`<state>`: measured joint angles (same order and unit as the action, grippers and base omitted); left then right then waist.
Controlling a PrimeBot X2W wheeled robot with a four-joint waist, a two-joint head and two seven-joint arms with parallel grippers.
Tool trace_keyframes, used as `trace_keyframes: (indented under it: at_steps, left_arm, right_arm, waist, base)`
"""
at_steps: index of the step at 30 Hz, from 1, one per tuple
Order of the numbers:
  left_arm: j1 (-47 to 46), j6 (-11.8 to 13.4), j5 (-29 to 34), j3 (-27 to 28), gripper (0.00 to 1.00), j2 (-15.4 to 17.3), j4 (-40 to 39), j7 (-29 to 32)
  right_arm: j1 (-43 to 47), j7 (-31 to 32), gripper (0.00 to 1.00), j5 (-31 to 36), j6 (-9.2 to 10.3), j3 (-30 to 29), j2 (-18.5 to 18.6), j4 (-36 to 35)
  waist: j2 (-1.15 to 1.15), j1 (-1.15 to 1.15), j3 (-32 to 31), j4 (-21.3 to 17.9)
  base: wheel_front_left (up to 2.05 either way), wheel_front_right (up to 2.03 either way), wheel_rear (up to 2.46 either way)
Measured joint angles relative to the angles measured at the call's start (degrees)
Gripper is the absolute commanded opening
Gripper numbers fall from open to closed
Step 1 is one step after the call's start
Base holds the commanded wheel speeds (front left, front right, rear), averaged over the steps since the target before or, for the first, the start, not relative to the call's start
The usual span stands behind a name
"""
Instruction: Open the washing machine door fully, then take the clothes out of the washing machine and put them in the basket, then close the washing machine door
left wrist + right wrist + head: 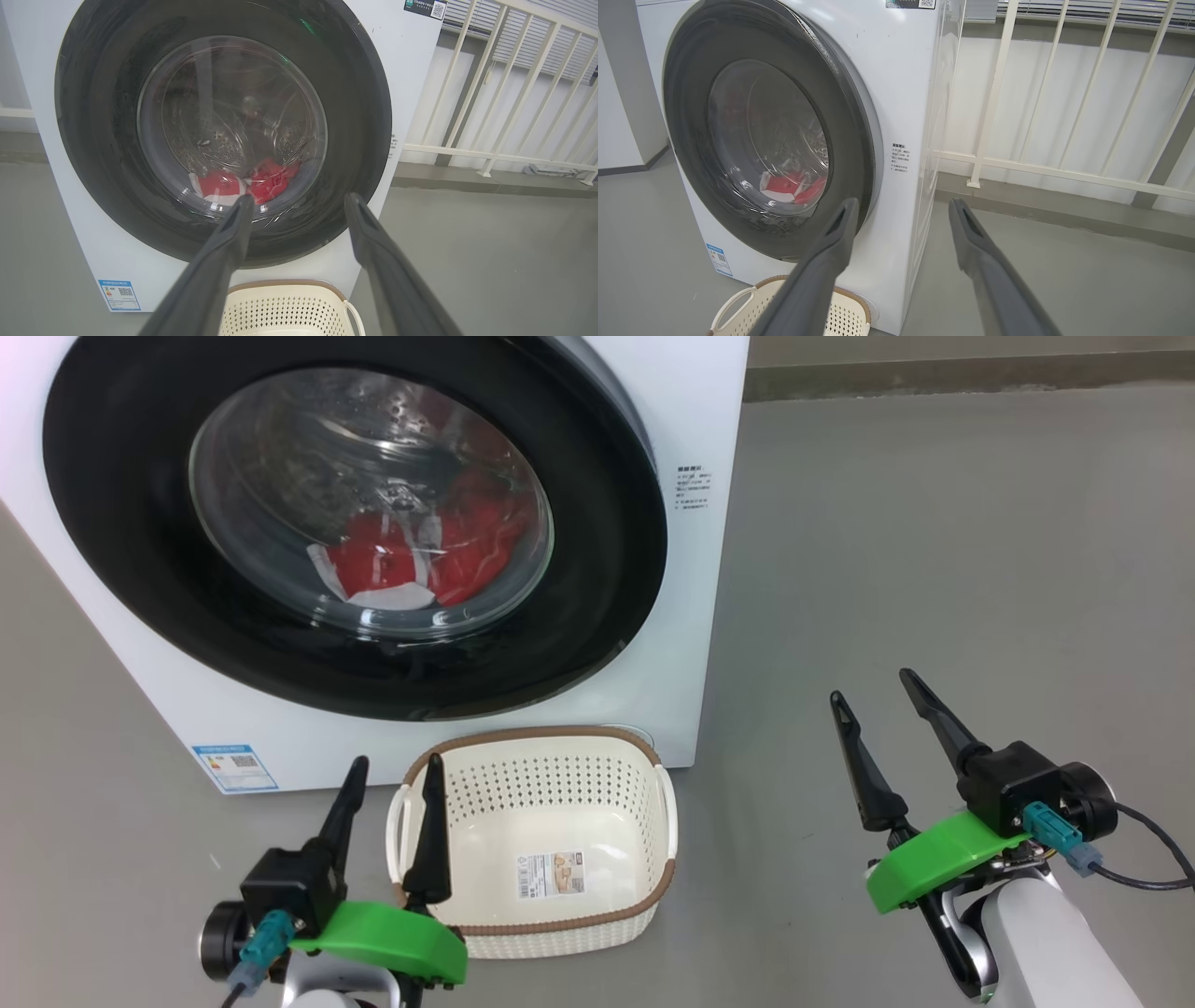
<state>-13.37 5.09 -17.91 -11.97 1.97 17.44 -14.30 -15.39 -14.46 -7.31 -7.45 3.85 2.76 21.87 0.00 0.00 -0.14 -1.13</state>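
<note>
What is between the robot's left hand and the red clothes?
The glass door stands between the left gripper and the clothes; the left wrist view shows it.

No legible text (labels [234, 767] blurred)

So the white washing machine [653, 709] has its glossy black round door [355, 523] across the drum, red-and-white clothes [448, 555] heaped low behind the glass, and the cream perforated basket [551, 735] sits upright on the floor by its front right corner.

Smooth grey floor [952, 551] spreads across the right; a cream railing [1064, 173] (slanted bars) crosses the upper right before a white wall [1036, 102], blinds [1134, 10] along the top edge
</note>
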Motion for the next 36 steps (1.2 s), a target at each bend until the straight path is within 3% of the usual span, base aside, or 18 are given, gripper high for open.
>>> trace_keyframes:
  at_steps: [14,15,16,18,19,25,36]
  left_arm:
    - [0.00,0.27,-1.15,-1.07,1.00,0.02,-0.51,0.00]
    - [0.00,0.27,-1.09,-1.22,1.00,0.02,-0.73,0.00]
    - [0.00,0.27,-1.09,-1.22,1.00,0.02,-0.73,0.00]
    - [-0.04,0.27,-0.69,-1.41,1.00,0.02,-1.07,0.00]
    - [-0.09,0.27,-0.54,-1.43,1.00,0.03,-1.33,0.00]
    - [-1.42,-0.12,0.32,-2.11,1.00,0.04,-2.88,-0.01]
    - [-3.45,-0.14,-0.47,-3.81,1.00,0.05,-7.84,-0.01]
  right_arm:
    - [-0.01,0.00,1.00,-0.51,0.00,-1.01,0.01,0.40]
    - [-0.04,0.00,0.85,-0.51,0.00,-1.29,0.01,0.40]
    - [-0.04,0.00,0.53,-0.51,0.00,-1.29,0.01,0.40]
    - [-0.23,0.00,0.24,-0.42,0.00,-1.58,0.03,0.67]
    - [-0.36,0.00,0.00,-0.31,0.00,-1.69,0.02,0.89]
    - [-3.57,0.00,0.00,-1.98,0.00,-2.00,0.07,1.60]
    - [-12.06,0.00,0.00,-21.86,0.00,-1.31,0.22,4.26]
  waist:
    - [0.00,0.00,0.61,0.84]
    - [0.00,0.00,0.85,0.99]
    - [0.00,0.00,0.85,0.99]
    - [0.00,0.00,1.43,1.29]
    - [0.00,0.00,1.76,1.45]
    - [0.00,0.00,4.25,2.47]
    - [0.00,0.00,9.62,4.57]
  base:
    - [0.00,0.00,0.00]
    - [0.00,0.00,0.00]
    - [0.00,0.00,0.00]
    - [0.00,0.00,0.00]
    - [0.00,0.00,0.00]
    - [0.00,0.00,0.00]
    - [0.00,0.00,0.00]
